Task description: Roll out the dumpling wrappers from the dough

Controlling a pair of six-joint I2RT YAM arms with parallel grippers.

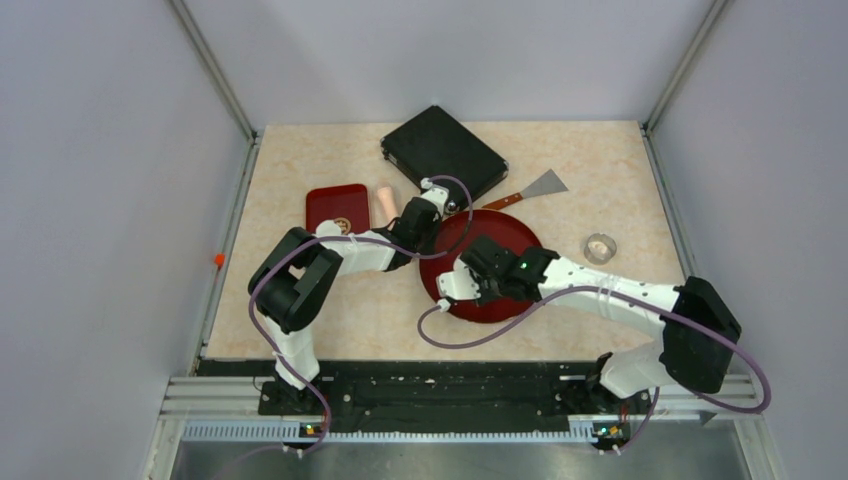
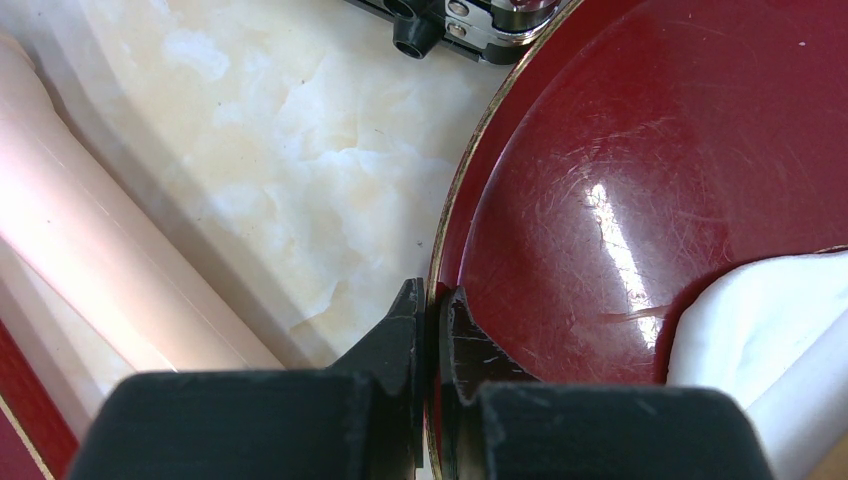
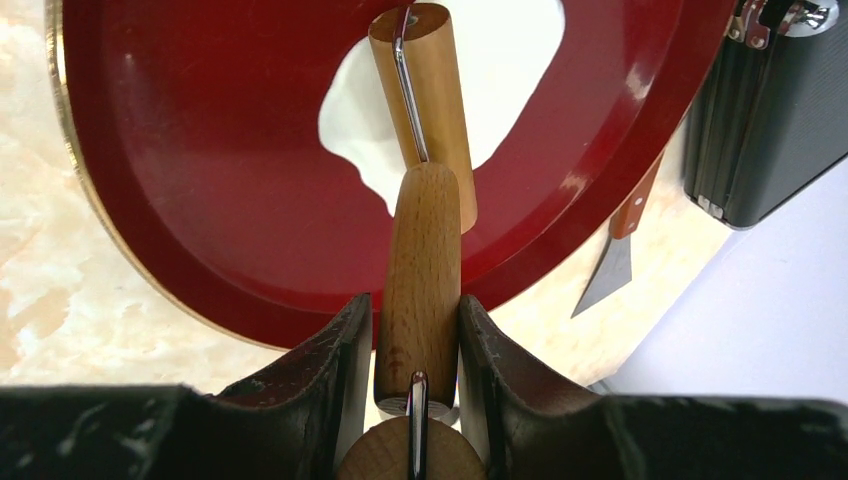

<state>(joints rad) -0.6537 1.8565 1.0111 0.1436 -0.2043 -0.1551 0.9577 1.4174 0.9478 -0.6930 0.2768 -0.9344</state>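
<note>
surface: pale marbled desk (image 1: 620,180), enclosed by plain grey walls (image 1: 90,150) | dough (image 3: 510,70): flattened white patch, laid on red plate (image 3: 200,150), crossed by wooden roller (image 3: 420,270) | left pincer (image 2: 432,310): pressed together on the red plate rim | right pincer (image 3: 415,330): clamped around the wooden roller handle | black case (image 1: 445,150) and scraper (image 1: 540,187) seen at desk's far edge

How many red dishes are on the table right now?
2: the round red plate at the centre, and the rectangular red tray to its left, beside the pink roller. None looks hidden.
</note>
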